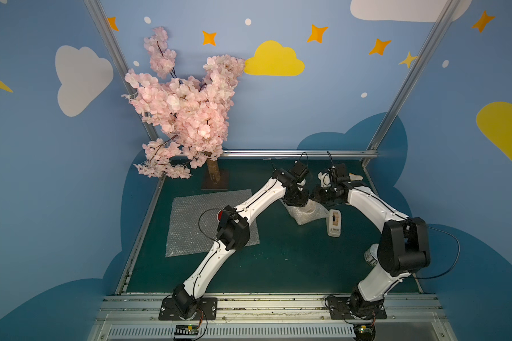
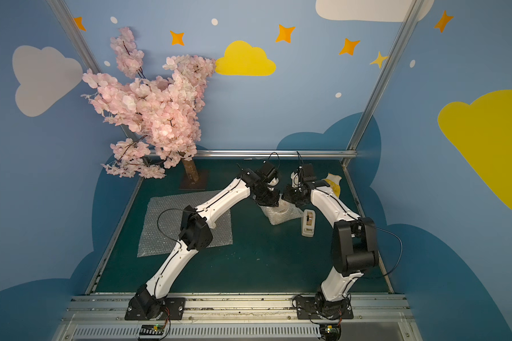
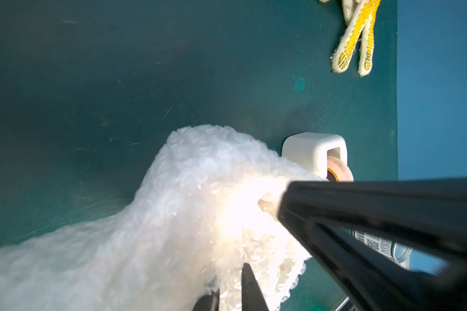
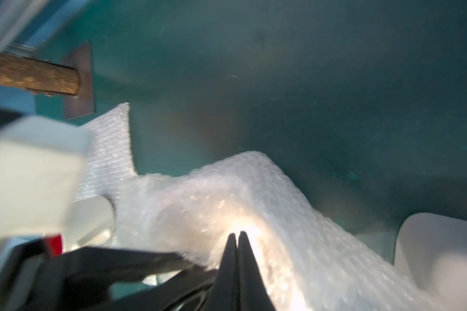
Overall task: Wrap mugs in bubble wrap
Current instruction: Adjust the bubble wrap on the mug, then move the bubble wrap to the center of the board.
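Operator, both of your arms meet over the crumpled bubble wrap bundle [image 1: 306, 214] at the far right-centre of the green table [image 1: 278, 265], in both top views. The bundle lies just beside the cream tape dispenser [image 1: 334, 223]; whether they touch you cannot tell from above.

Your left gripper [image 3: 229, 299] shows two dark fingertips [image 3: 251, 290] set close together with bubbled film between them; it is pinching the bundle's wrap, jaws nearly together. Your right gripper [image 4: 237, 237] has its tips pressed flat against each other on top of the bundle, at a bright glare spot. It is clenched; whether any film is caught between the tips cannot be told, as the glare hides the contact. In the left wrist view the right gripper's dark fingers press into the same bundle from the side.

No mug is clearly visible inside the bundle; the film is too cloudy to confirm.

The second sheet of bubble wrap [image 1: 189, 218] lies flat on the left part of the table, under your left arm. A patch of glossy red [image 1: 220, 215] shows on it beside the arm's elbow joint, matching the red-lined mug, mostly hidden by the arm.

Other items: a yellow-and-white glove [image 2: 333, 183] at the far right edge, a small metallic can [image 1: 371, 255] partly behind the right arm, and the pink blossom tree [image 1: 186, 106] at the far left corner
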{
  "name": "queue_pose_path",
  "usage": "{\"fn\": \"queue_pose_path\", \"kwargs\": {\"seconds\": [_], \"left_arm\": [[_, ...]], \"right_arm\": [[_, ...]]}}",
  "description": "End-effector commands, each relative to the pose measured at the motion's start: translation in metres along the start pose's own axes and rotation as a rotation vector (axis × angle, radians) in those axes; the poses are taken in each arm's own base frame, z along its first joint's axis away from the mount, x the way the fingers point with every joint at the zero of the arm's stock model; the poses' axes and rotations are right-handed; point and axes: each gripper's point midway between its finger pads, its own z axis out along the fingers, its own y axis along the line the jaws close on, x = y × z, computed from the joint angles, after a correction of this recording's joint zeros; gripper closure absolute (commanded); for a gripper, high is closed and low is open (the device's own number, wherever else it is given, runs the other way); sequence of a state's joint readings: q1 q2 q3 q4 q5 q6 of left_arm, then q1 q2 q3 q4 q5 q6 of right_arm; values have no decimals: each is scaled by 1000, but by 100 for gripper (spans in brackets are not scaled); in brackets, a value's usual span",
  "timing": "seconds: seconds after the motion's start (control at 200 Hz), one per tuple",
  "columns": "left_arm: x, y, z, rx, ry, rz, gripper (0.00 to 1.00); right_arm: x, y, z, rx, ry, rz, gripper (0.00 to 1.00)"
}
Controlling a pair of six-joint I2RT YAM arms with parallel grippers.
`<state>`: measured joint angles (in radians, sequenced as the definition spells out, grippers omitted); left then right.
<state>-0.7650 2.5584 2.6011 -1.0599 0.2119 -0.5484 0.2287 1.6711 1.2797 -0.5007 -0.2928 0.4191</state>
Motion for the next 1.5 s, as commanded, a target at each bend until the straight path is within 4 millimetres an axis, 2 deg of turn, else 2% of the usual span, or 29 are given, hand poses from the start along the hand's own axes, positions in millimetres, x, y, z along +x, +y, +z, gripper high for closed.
{"fn": "queue_pose_path", "kwargs": {"seconds": [0.0, 0.075, 0.205, 0.285, 0.37, 0.435, 0.556, 0.591, 0.691, 0.906, 1.091, 1.331, 1.497], "left_arm": [[-4, -4, -15, 13, -17, 23, 80], [-7, -8, -22, 20, -30, 36, 78], [-11, -12, -41, 16, -62, 61, 71], [-13, -14, -57, 3, -87, 83, 64], [-15, -11, -78, -21, -114, 95, 56], [-19, -10, -94, -24, -138, 101, 52], [-19, -7, -130, -31, -167, 96, 39], [-17, -3, -140, -46, -172, 97, 31], [-9, 14, -169, -98, -172, 75, 22], [23, 65, -216, -226, -155, 20, 19], [50, 118, -238, -245, -212, -105, 19], [104, 201, -266, -324, -260, -280, 18], [139, 236, -278, -375, -258, -359, 19]], "right_arm": [[-13, 23, -31, -61, -76, -57, 100], [-14, 27, -46, -58, -104, -76, 99], [-11, 37, -67, -70, -114, -103, 84], [-5, 47, -77, -84, -114, -133, 68], [5, 58, -83, -113, -106, -157, 45], [13, 67, -86, -135, -95, -181, 35], [30, 87, -90, -172, -73, -244, 29], [36, 94, -90, -189, -62, -263, 28], [54, 118, -86, -256, -26, -342, 26], [83, 161, -60, -326, 52, -510, 25], [92, 181, -25, -329, 102, -521, 25], [125, 193, 32, -290, 210, -525, 25], [136, 188, 55, -249, 232, -491, 25]]}}
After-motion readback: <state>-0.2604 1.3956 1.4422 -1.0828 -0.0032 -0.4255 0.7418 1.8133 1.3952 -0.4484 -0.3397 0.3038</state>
